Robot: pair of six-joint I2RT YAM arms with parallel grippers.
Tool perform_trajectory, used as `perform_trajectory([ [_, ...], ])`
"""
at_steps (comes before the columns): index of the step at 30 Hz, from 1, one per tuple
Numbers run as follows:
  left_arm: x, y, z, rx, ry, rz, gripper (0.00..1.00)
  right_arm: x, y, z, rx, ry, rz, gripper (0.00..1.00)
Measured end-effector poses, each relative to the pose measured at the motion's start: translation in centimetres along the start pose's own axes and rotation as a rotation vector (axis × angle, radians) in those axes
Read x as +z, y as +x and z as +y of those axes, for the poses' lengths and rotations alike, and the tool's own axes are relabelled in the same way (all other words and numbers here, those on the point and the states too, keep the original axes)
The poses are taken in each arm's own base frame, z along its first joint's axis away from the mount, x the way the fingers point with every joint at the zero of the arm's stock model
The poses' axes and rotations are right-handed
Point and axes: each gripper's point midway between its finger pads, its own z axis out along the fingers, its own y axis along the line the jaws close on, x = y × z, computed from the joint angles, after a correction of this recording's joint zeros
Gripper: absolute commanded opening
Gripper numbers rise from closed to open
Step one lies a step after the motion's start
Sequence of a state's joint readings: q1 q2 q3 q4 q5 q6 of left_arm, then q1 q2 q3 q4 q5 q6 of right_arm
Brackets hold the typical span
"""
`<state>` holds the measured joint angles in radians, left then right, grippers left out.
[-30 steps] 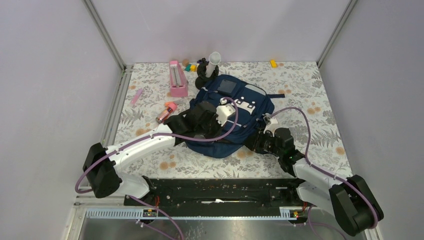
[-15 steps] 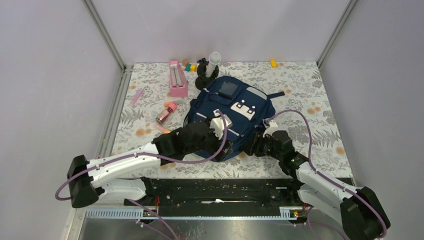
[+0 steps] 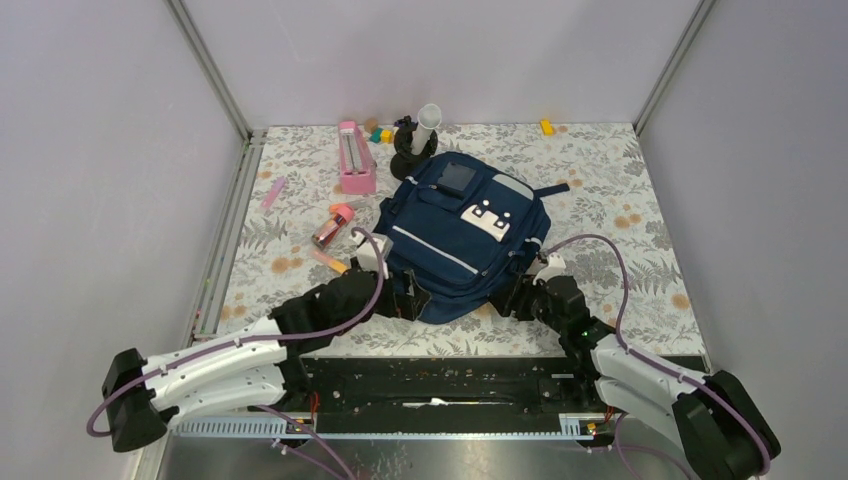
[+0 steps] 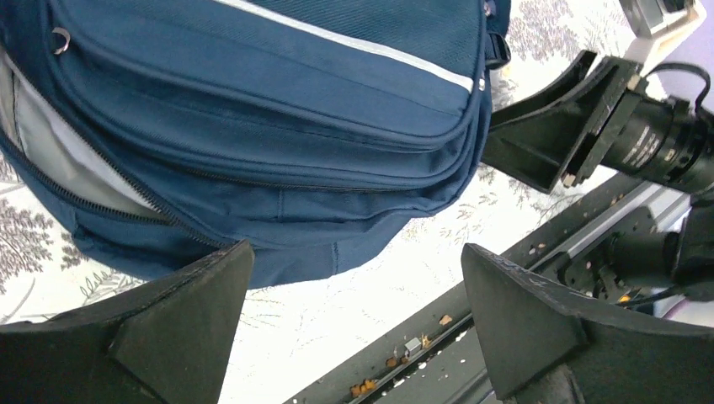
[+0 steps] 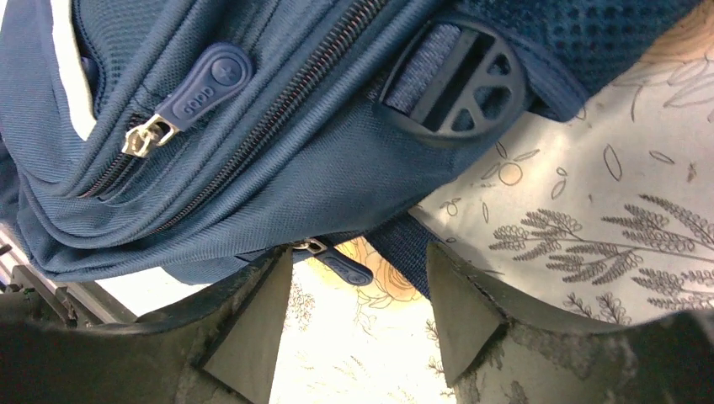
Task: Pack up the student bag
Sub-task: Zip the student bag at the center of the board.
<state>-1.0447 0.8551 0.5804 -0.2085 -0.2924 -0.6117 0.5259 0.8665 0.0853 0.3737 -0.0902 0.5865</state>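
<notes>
Two arms stretch from the bottom of the frame to the near edge of the student bag (image 3: 465, 235), which lies flat at the centre of the floral desk (image 3: 640, 200) with its front patches facing up. The left arm (image 3: 240, 350) holds its jaws spread wide and empty at the bag's lower-left corner; its wrist view shows a zip gaping there over light grey lining (image 4: 50, 147). The right arm (image 3: 620, 360) sets its jaws moderately apart, clamping nothing, at the lower-right corner. There a blue zip pull (image 5: 343, 265) lies on the desk under the bag's edge, just beyond the tips, with a black buckle (image 5: 455, 80) farther on. Open desk shows to the right of the bag. At left centre lie a pink-capped tube (image 3: 333, 225) and a pink stick (image 3: 272, 192). Farther back stand a pink box (image 3: 355, 155) and a black stand with a white tube (image 3: 412, 145) close against the bag's top edge. A yellow block (image 3: 547, 126) sits by the back wall.
</notes>
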Motion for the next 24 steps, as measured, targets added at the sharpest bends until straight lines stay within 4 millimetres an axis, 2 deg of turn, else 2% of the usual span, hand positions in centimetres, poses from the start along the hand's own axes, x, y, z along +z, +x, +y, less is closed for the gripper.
perform_trajectory([
  [5, 0.1, -0.1, 1.6, -0.127, -0.017, -0.018, 0.99, 0.7, 0.1, 0.7, -0.035, -0.049, 0.011, 0.53],
  [9, 0.1, -0.7, 2.3, -0.178, -0.015, -0.021, 0.99, 0.9, 1.1, 1.1, -0.061, -0.091, 0.06, 0.53],
  [14, 0.3, -1.6, 3.9, -0.236, -0.035, -0.03, 0.99, 0.8, 1.4, 2.2, -0.084, -0.16, 0.069, 0.54],
  [17, 1.1, -1.9, 4.5, -0.268, -0.035, -0.022, 0.99, 0.6, 1.8, 2.2, -0.092, -0.18, 0.075, 0.48],
  [21, 3.0, -0.8, 5.4, -0.311, -0.047, 0.034, 0.99, 0.7, 2.1, 2.0, -0.106, -0.178, 0.082, 0.41],
  [24, 3.9, 0.1, 6.6, -0.344, -0.068, 0.058, 0.99, 0.8, 2.4, 1.8, -0.116, -0.174, 0.092, 0.27],
])
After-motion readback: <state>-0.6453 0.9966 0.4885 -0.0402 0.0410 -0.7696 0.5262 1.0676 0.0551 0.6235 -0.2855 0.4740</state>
